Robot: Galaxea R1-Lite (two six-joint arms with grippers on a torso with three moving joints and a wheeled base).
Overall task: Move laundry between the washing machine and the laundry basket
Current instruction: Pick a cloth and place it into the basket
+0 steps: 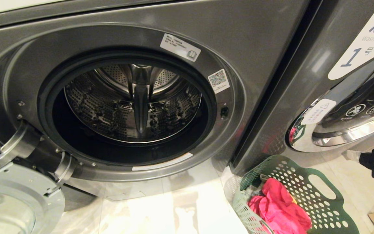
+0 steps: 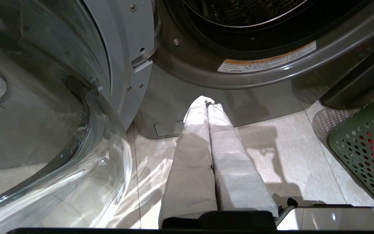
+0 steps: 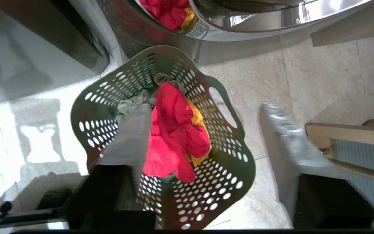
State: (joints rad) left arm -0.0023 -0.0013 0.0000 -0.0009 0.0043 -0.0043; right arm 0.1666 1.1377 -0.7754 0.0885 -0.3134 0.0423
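The right gripper's fingers (image 3: 131,136) are hanging spread and empty above the red garment (image 3: 174,133) heaped mid-basket. Descending off-centre toward three o'clock risks striking the green laundry basket (image 3: 232,169) rim. The left gripper (image 2: 208,104) is sitting closed, empty.

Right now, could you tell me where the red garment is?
The red garment lies in the green laundry basket on the floor, at the head view's lower right, below the neighbouring washer.

Laundry basket (image 1: 307,195) cut off at bottom edge.
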